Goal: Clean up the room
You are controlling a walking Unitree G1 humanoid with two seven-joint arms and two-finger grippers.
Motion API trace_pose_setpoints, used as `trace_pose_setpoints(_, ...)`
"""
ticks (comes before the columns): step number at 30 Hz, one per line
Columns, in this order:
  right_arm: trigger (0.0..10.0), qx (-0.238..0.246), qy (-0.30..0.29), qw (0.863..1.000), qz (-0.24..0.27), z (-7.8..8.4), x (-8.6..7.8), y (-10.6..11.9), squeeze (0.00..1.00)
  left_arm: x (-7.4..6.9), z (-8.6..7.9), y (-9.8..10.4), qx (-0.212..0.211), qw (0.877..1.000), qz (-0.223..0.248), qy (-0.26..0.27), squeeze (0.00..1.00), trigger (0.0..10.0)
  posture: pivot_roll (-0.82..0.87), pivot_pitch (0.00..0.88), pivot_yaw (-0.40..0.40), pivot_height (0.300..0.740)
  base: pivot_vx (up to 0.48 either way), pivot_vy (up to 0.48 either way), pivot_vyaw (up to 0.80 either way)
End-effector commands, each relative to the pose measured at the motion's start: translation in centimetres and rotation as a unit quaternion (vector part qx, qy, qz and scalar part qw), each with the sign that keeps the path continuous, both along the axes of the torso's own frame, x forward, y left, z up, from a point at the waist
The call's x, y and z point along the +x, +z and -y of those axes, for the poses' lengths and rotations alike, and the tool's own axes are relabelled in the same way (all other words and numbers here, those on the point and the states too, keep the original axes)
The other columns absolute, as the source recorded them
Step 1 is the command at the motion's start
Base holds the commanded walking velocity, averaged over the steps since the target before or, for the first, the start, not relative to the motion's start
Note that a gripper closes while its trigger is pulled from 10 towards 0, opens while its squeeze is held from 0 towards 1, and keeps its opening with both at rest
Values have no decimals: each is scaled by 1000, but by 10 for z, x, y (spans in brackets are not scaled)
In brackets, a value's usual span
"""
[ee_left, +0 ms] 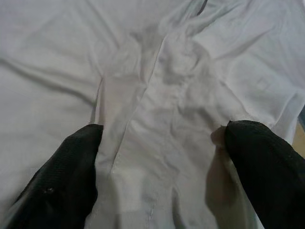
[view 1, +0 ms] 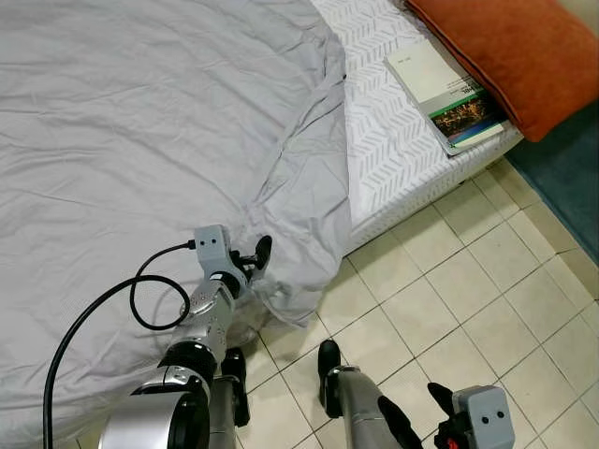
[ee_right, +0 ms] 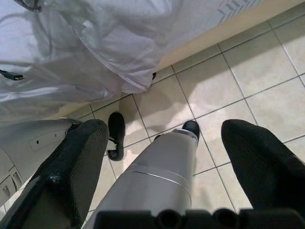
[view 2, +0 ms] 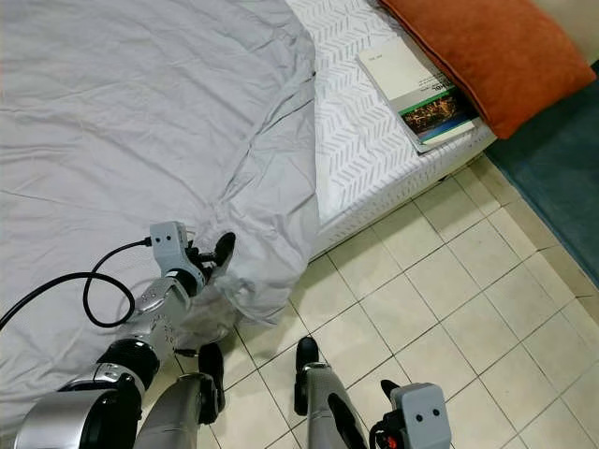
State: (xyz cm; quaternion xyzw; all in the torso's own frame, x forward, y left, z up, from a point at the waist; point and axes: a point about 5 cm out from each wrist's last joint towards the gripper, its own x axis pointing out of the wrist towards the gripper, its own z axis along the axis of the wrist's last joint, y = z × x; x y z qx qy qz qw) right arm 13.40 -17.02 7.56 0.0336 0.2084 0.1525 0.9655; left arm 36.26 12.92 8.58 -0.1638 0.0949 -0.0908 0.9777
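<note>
Left hand (view 1: 255,262), lower left of frame, is spread open around the grey sheet (view 1: 140,140); right hand (ee_right: 167,157) is hung open over tiles.

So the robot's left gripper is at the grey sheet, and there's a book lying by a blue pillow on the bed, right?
Nearly. The pillow is orange, not blue, as the left eye view shows. The book does lie beside it, and the left gripper is at the grey sheet.

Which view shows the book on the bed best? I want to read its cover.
The left eye view: the book lies whole on the patterned mattress beside the orange pillow, cover up. The right eye view shows the same scene, equally whole. Both wrist views look elsewhere: the left at the grey sheet, the right at floor tiles.
</note>
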Motion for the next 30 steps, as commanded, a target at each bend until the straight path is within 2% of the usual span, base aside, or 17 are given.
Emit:
trace_pose_setpoints(1, 10000, -2, -2, 999, -32, 1, -9, -9, 0, -16, 7, -28, 5, 998, -60, -14, 0, 10000, -309, 587, -89, 740, 0, 0, 0)
trace_pose_setpoints(6, 10000, -3, -1, 999, -34, 1, -8, -9, 0, -21, 12, -37, 21, 995, -90, -22, 0, 10000, -312, 586, -90, 740, 0, 0, 0)
trace_pose_setpoints(7, 10000, -3, -1, 999, -34, 1, -8, -9, 0, -21, 11, -38, 26, 995, -94, -17, 0, 7961, -312, 586, -90, 740, 0, 0, 0)
trace_pose_setpoints(8, 10000, -3, -1, 999, -35, 1, -8, -10, 0, -21, 10, -39, 31, 995, -97, -13, 0, 0, -312, 584, -88, 740, 0, 0, 0)
trace_pose_setpoints(14, 10000, -4, -3, 999, -34, 1, -6, -10, 0, -19, 5, -37, 36, 995, -97, 7, 0, 0, -311, 578, -85, 740, 0, 0, 0)
trace_pose_setpoints(17, 10000, -3, -3, 999, -34, 1, -5, -10, 0, -19, 1, -38, 24, 994, -106, 22, 0, 0, -307, 578, -85, 740, 0, 0, 0)
trace_pose_setpoints(18, 10000, -3, -2, 999, -34, 1, -4, -10, 0, -19, -1, -39, -3, 993, -116, 30, 0, 0, -306, 581, -88, 740, 0, 0, 0)
trace_pose_setpoints(20, 10000, -3, -2, 999, -34, 1, -4, -10, 0, -19, -1, -39, -3, 993, -116, 30, 0, 0, -306, 581, -88, 740, 0, 0, 0)
trace_pose_setpoints(22, 10000, -3, -1, 999, -35, 1, -4, -11, 0, -22, 1, -42, -31, 991, -127, 27, 0, 0, -305, 579, -89, 740, 0, 0, 0)
trace_pose_setpoints(24, 10000, -2, -1, 999, -36, 1, -3, -11, 0, -22, 2, -43, -33, 991, -127, 26, 0, 0, -305, 577, -88, 740, 0, 0, 0)
trace_pose_setpoints(30, 10000, 1, -5, 1000, -30, -1, 3, -13, 0, -21, 10, -39, 26, 995, -94, -16, 0, 0, -301, 552, -72, 740, 0, 0, 0)
